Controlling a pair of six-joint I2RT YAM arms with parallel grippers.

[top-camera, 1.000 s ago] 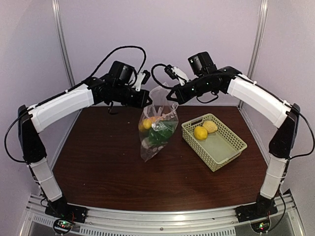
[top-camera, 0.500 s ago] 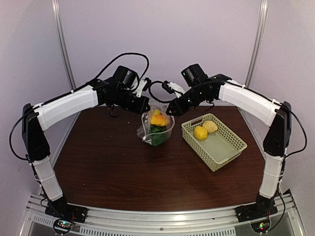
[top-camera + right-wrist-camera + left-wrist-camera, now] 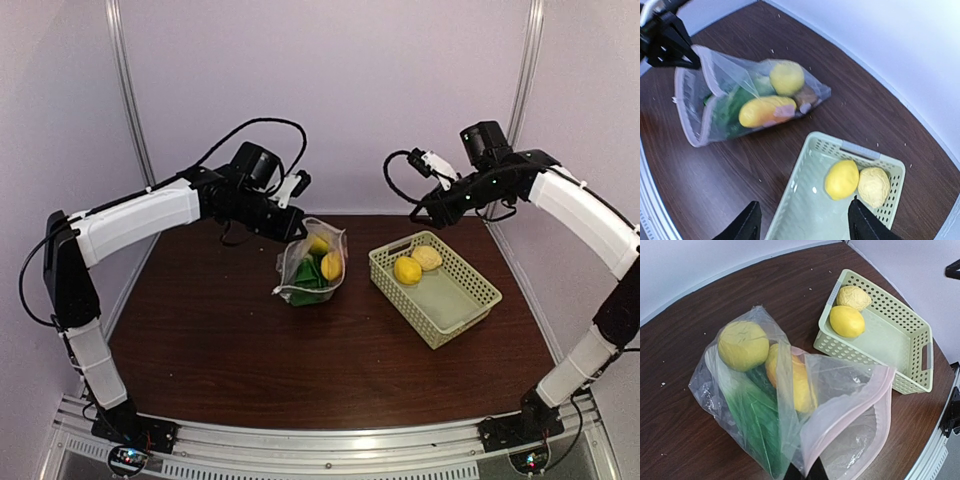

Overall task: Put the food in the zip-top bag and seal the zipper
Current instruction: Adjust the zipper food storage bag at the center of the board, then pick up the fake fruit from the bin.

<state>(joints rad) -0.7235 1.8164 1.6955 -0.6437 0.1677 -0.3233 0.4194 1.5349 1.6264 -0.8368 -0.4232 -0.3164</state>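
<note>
The right gripper (image 3: 804,221), fingers spread and empty, hangs over the basket (image 3: 860,150) with the lemon (image 3: 841,179) and potato (image 3: 874,186) just ahead of its tips — the zip-top bag (image 3: 727,75) lies ahead-left, its mouth pinched in the left gripper (image 3: 802,472).

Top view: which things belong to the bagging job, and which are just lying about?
Job: bag, gripped by the shut left gripper; food inside it; lemon and potato, not yet bagged; open right gripper.
Lying about: basket holding the lemon and potato; table.
</note>
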